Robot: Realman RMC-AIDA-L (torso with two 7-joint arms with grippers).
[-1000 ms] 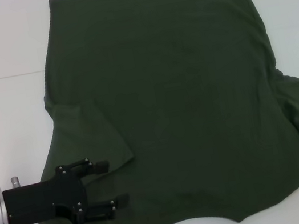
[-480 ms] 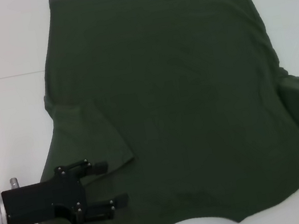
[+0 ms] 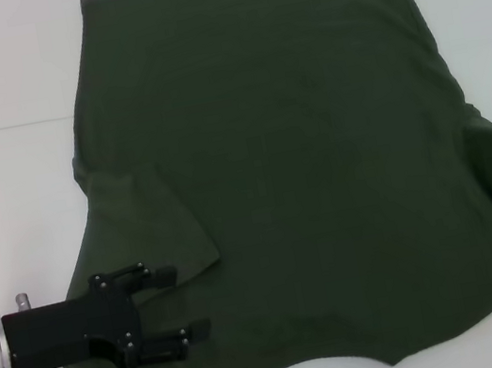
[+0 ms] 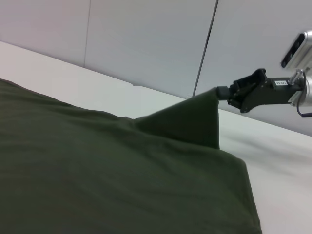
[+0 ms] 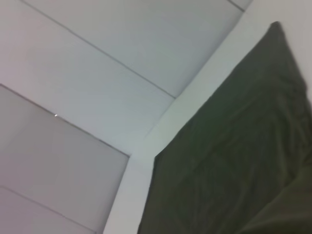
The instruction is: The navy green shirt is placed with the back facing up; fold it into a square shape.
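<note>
Head view: the navy green shirt [image 3: 291, 166] lies spread on the white table [image 3: 8, 188], plain side up, with the curved neck opening at the near edge and the straight hem at the far edge.
Surface: the table is plain white and matte, with a faint seam line running across it on the robot's left, level with the upper part of the shirt.
Room: pale grey wall panels [image 4: 146, 39] with thin dark joints stand behind the table; the right wrist view shows the same sort of panels [image 5: 73, 73].
Left sleeve: folded inward, lying flat on the shirt body.
Left gripper [image 3: 187, 301]: low over the near left corner of the shirt, by the shoulder; its two black fingers are spread apart with cloth showing between them, holding nothing.
Right sleeve: pulled up off the table into a peak at the shirt's right edge.
Right gripper [image 4: 225, 92]: out of the head view, but seen from the left wrist view, pinched closed on the tip of that raised sleeve.
Containers: I see none on the table.
</note>
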